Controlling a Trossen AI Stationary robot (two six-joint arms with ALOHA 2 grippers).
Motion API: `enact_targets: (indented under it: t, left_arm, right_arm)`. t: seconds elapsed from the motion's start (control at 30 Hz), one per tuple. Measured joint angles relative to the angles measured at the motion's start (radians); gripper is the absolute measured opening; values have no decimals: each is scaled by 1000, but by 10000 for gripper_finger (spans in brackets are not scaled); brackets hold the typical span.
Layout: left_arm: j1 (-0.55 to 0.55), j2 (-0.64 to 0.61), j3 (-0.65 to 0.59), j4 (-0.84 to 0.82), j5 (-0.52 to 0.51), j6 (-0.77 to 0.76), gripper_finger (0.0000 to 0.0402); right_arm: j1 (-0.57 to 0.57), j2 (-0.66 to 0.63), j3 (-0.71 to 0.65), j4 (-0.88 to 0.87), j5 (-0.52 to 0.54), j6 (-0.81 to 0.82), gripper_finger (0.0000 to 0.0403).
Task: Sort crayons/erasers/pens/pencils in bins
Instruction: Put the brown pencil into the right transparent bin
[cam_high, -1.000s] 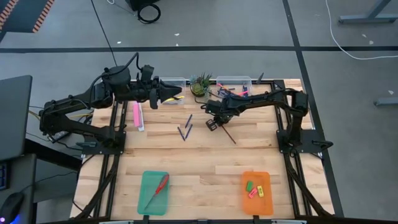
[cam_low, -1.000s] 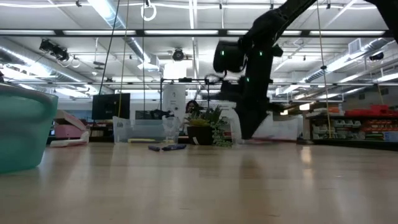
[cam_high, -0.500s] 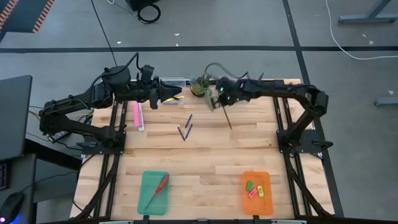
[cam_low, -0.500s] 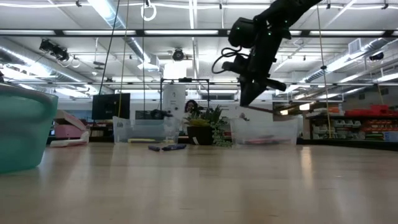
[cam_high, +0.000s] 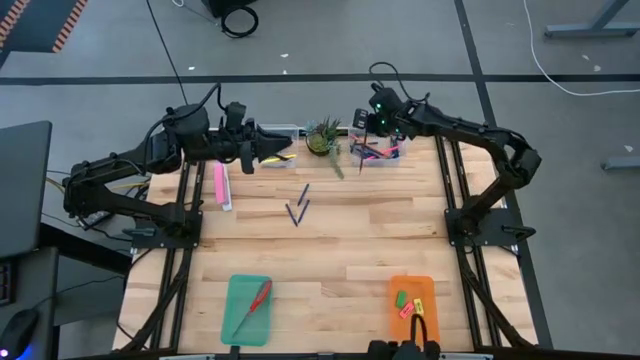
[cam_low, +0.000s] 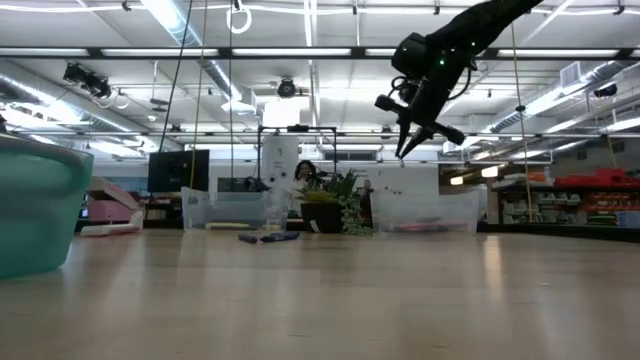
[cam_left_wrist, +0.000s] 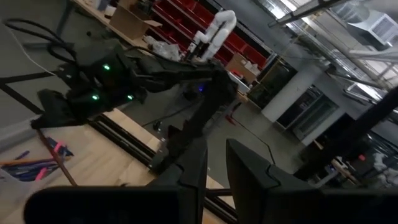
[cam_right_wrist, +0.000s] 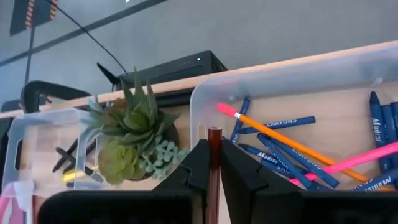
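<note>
While the left arm is reaching in from the left side, the left gripper (cam_high: 270, 152) is hanging just beside the first of two small clear plastic tubs (cam_high: 280, 131) at the far edge; whether its pincer is holding anything cannot be told. That tub is holding a few dark sticks and one yellow one. One long pink box (cam_high: 221, 186) is lying near the left edge of the pale wooden table (cam_high: 340, 260). At the near edge, one flat teal-green tray (cam_high: 236, 318) is carrying a single red-handled screwdriver (cam_high: 252, 305). Three slim blue crayons (cam_high: 298, 205) are lying loose near the table's middle, well apart from every bin. One small green potted plant (cam_high: 323, 137) is standing between the two tubs. The right gripper (cam_high: 365, 140) is hovering over the second clear tub (cam_high: 394, 128), its pincer clamping narrowly on one thin dark pencil (cam_right_wrist: 214, 134) that is hanging down over the tub's near wall. Inside are lying many blue crayons, too overlapped to count, one orange pencil and one pink stick. One flat orange tray (cam_high: 412, 330) at the near edge is holding three chunky erasers (cam_high: 407, 304): green, yellow and pink-red. Bare wood is lying open between the loose crayons and the two trays
</note>
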Motion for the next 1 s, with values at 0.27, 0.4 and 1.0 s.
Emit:
enact_targets:
  t: [0.27,0.4,1.0]
  left_arm:
    - [57,-6,-1,1,-2,4,67]
    - [82,-21,0,2,-2,39,63]
    - [150,-29,0,3,0,71,63]
  right_arm:
    - [-40,0,0,-4,103,242,38]
    - [-49,0,0,-6,148,375,38]
    - [-53,0,-49,-144,259,584,50]
